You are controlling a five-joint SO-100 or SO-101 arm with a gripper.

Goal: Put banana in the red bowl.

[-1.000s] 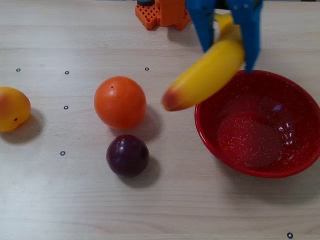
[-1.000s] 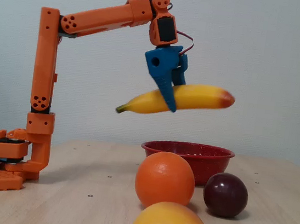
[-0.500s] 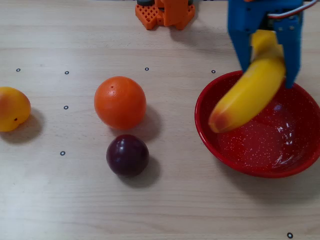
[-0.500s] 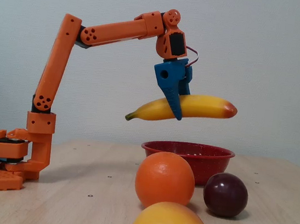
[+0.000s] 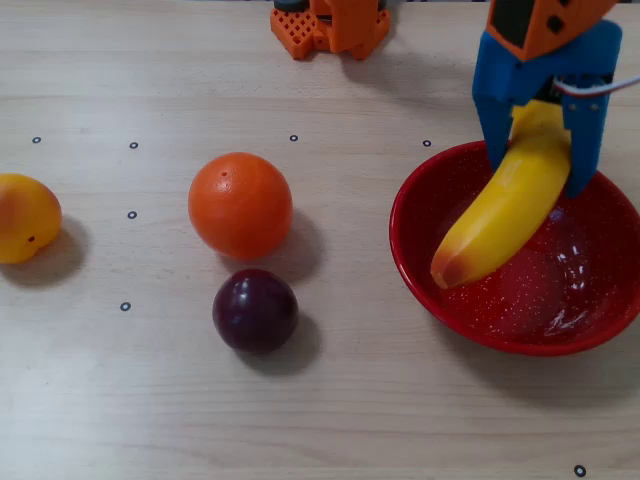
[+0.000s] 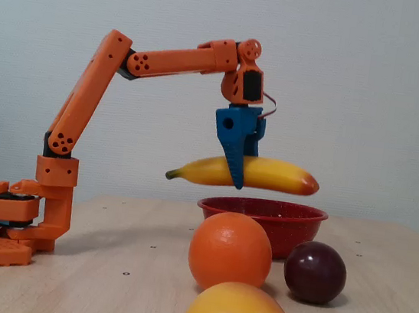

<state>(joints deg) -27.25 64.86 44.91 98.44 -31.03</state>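
While my gripper point(image 5: 540, 160) is clamped across the banana point(image 5: 500, 215), the fruit hangs just over the red bowl point(image 5: 470, 320), lying nearly level in the fixed view point(image 6: 269, 176) with a thin gap above the rim point(image 6: 264, 208). From overhead, its orange-tinged blunt end sits over the bowl's inner left side, while the stem end reaches back past the rim towards my base point(image 5: 330, 25).

I judge the banana to be a light, stiff plastic toy: it holds its curve with no sag either side of my blue fingers point(image 6: 234, 156). The glossy skin looks slippery, so it could pivot in my grip. I hold it off centre, nearer the stem end, which leaves the longer blunt part cantilevered; a hold closer to the middle would balance better, but it seems steady enough for a short drop.

Compared with half a second ago, the banana is lower and flatter, and my arm has reached further out over the bowl. A second ago it hung left of the rim, higher up. The orange point(image 5: 240, 205), the plum point(image 5: 255, 310) and the yellow fruit point(image 5: 25, 217) have not moved.
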